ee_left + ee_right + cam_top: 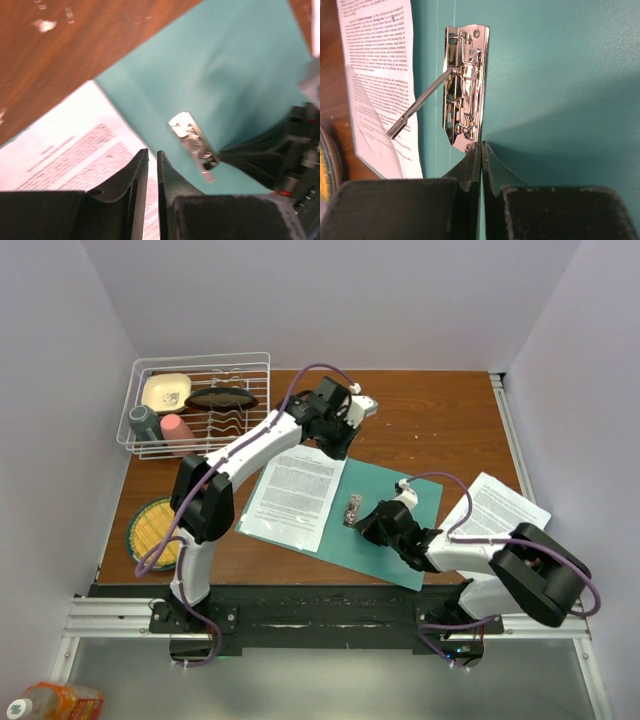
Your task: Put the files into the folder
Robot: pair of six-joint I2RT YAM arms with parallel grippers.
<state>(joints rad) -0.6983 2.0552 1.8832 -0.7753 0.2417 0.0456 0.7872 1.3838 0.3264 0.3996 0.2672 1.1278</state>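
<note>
The teal folder (390, 530) lies open in the middle of the table. One printed sheet (293, 495) lies on its left half. A second sheet (505, 505) lies on the table at the right, partly under my right arm. The metal clip (353, 508) sits at the spine, its lever raised in the right wrist view (465, 90). My right gripper (362, 523) is shut and empty, its tips (481, 146) at the clip's near end on the folder (560, 75). My left gripper (336, 448) hovers shut and empty (152, 155) over the sheet's (65, 150) far right edge.
A white wire dish rack (200, 405) with a bowl, a dark dish and two cups stands at the back left. A round yellow-green woven mat (155, 530) lies at the front left. Walls close in the table on three sides.
</note>
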